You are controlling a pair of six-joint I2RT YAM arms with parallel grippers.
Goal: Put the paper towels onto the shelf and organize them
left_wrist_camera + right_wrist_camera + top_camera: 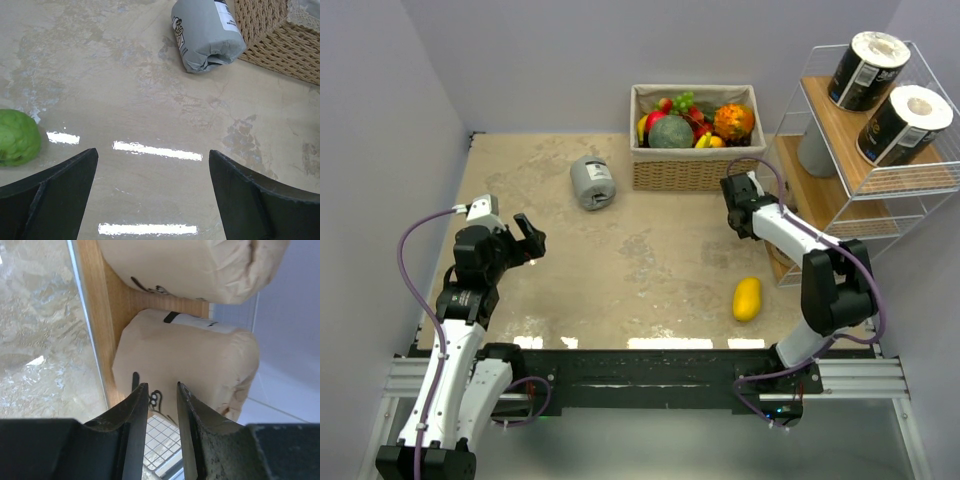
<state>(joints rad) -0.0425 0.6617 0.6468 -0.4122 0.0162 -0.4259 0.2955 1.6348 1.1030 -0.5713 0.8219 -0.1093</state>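
Right claw (162, 386) is pinched almost together, with only a thin slit between its dark fingers and nothing grasped in it. Just past its tips a tan paper-wrapped towel roll (185, 367) lies on its side on a light-wood board of the white wire shelf (102, 315). A second tan roll (190, 265) lies beside the first on the same board. Whether the tips touch the wrapper cannot be told.

Seen from above, the right arm folds at its elbow and reaches far and left, ending between the shelf's left edge and the right end of the wicker fruit basket (695, 170). Two black-wrapped rolls (868, 70) stand tilted on the shelf's top board, white ends up. A grey-wrapped roll (592, 182) lies on the beige table (620, 270) just left of the basket, well apart from the shelf.

Left claw (152, 155) is spread wide and empty. It hangs well above the table's left side and points toward the grey roll across a stretch of tabletop. A green fruit (17, 137) sits near its left finger. A yellow mango (747, 298) lies near the right arm's elbow. Grey walls close the left and far edges.
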